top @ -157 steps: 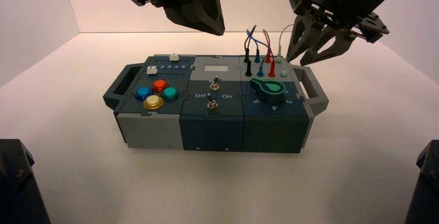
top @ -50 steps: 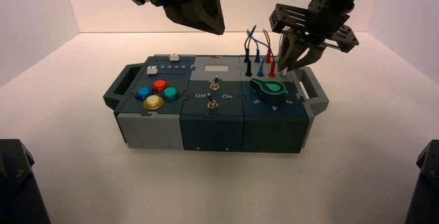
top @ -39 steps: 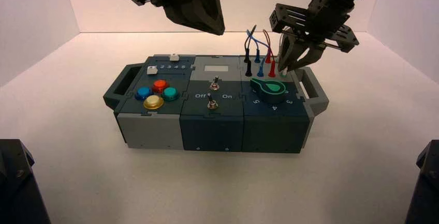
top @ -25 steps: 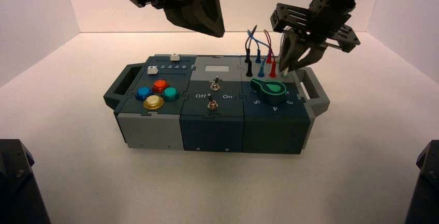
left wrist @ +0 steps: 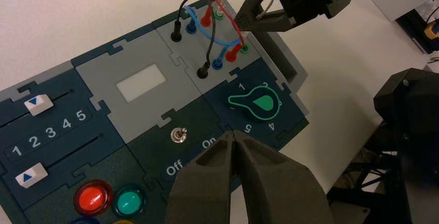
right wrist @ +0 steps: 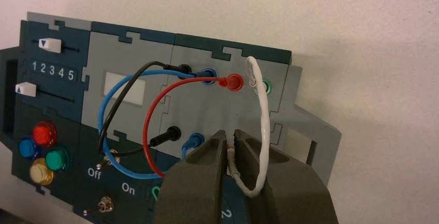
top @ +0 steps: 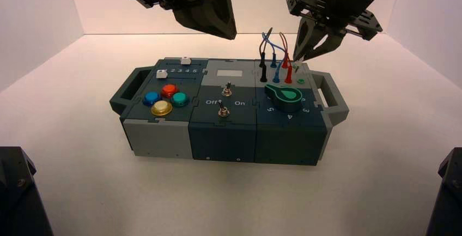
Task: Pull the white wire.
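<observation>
Above the box's [top: 218,138] right rear corner, the right gripper [right wrist: 231,140] pinches one plug of the thin, limp white wire [right wrist: 263,125]; the left gripper [left wrist: 235,144], fingers together, hovers idle.

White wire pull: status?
Done: near plug is out; the front green socket sits empty. In hand: right gripper shut on the white wire, raised above the box. Remaining: far end looks still plugged at the back. Left gripper idle overhead.
</observation>
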